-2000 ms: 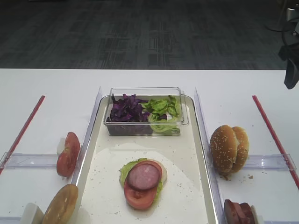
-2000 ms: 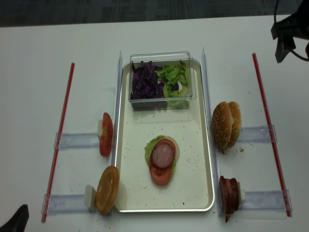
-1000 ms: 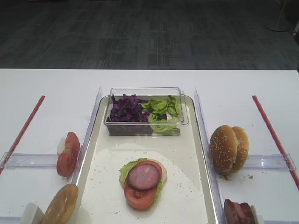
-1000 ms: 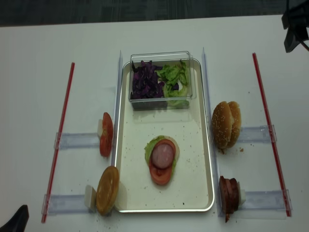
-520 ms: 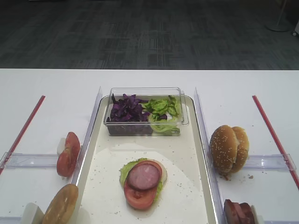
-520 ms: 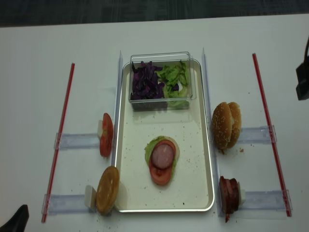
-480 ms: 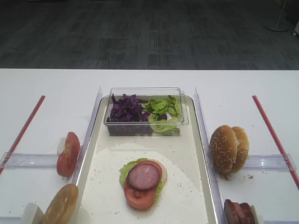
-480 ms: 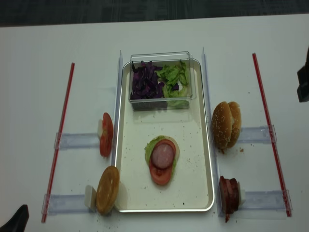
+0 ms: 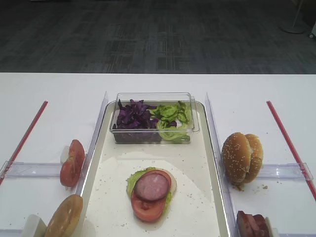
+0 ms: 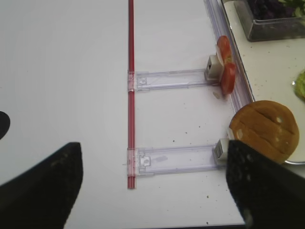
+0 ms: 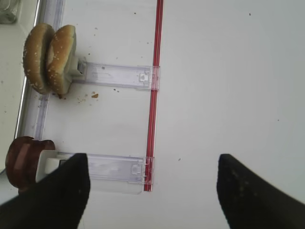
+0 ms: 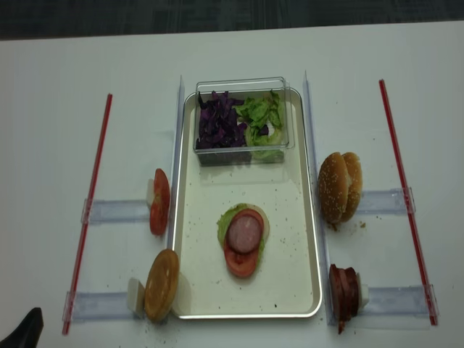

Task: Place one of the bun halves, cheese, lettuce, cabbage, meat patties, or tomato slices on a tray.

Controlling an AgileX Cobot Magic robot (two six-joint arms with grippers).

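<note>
On the cream tray point(image 9: 97, 163) point(image 12: 250, 315) lies a stack: lettuce point(image 9: 132, 178), a tomato slice point(image 9: 145, 209) and a meat patty point(image 9: 152, 185) on top. Cabbage point(image 9: 132, 115) and more lettuce share a clear box point(image 9: 154, 96). Sesame bun halves point(image 9: 241, 157) point(image 11: 50, 57) stand right of the tray, with meat patties point(image 11: 21, 162) nearer the front. Tomato slices point(image 10: 226, 71) and a plain bun half point(image 10: 265, 130) stand to the left. Cheese is out of view. My right gripper point(image 11: 152, 191) and left gripper point(image 10: 152, 183) hang open and empty over bare table.
Red strips point(image 9: 289, 143) point(image 9: 24, 138) run along both sides of the table, with clear plastic holders point(image 11: 116, 76) point(image 10: 171, 160) between them and the tray. A dark part of the left arm point(image 12: 22, 326) shows at the front left corner.
The right gripper slid along the right edge toward the front and has left both overhead views. The food and the left arm have not moved.
</note>
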